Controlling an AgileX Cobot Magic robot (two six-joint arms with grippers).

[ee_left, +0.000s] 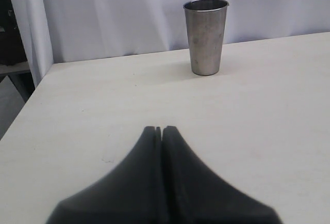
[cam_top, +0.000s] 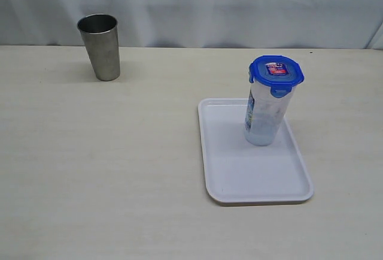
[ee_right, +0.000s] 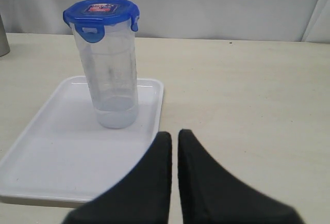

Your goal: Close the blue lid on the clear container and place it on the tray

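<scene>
The clear container (cam_top: 263, 119) stands upright on the white tray (cam_top: 239, 176), toward its far right part, with the blue lid (cam_top: 276, 72) sitting on top. In the right wrist view the clear container (ee_right: 109, 74), blue lid (ee_right: 101, 11) and tray (ee_right: 56, 157) lie ahead of my right gripper (ee_right: 174, 135), which hangs back from them with its jaws almost together and nothing between them. My left gripper (ee_left: 161, 129) is shut and empty above bare table. Neither gripper shows in the exterior view.
A grey steel cup (cam_top: 100, 47) stands upright at the back left of the table; the steel cup (ee_left: 205, 36) is well ahead of the left gripper. A white curtain (cam_top: 191, 2) backs the table. The table's left edge (ee_left: 23, 110) shows in the left wrist view.
</scene>
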